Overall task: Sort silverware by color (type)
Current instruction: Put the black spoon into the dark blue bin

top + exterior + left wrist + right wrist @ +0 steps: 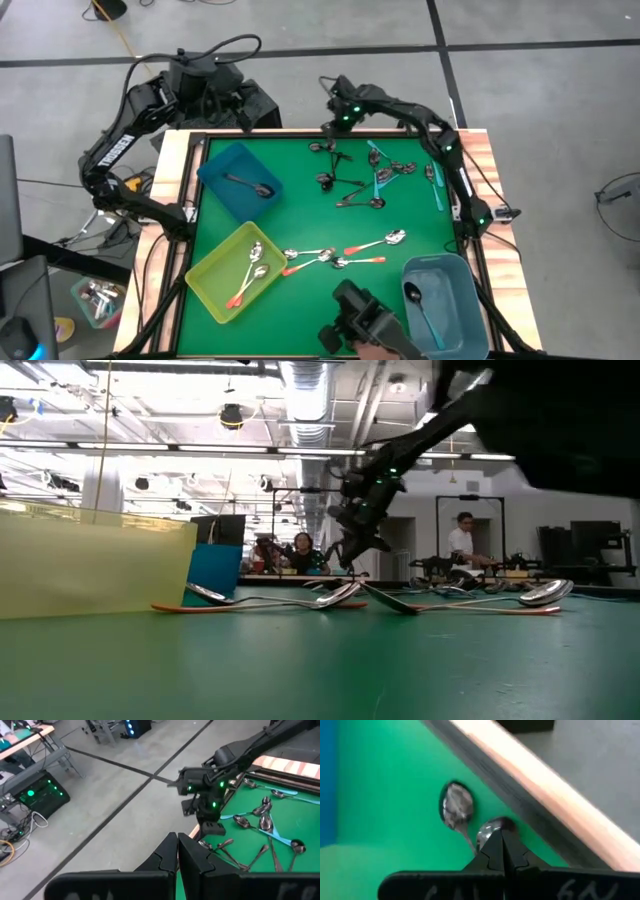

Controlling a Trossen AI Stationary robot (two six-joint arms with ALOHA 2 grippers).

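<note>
My right gripper (332,128) hangs shut at the table's far edge, its tips (502,845) just over the bowl of a dark grey spoon (494,827), with a second grey spoon (456,808) beside it. More dark spoons (335,180) and teal-handled spoons (382,175) lie on the green mat at the far side. Orange-handled spoons (372,243) lie mid-table. My left gripper (177,845) is shut and empty, raised beyond the table's far left corner (245,105). My right gripper points steeply down over the grey spoon's bowl (494,827), which lies on the mat beside the table's frame. Its tips are in view above the spoon, so it does not touch the spoon.
A blue bin (215,170) at the far left holds a dark spoon. A yellow-green bin (205,280) at the near left holds orange-handled spoons. A light-blue bin (455,270) at the near right holds a teal-handled one. A dark camera (360,320) stands at the near edge.
</note>
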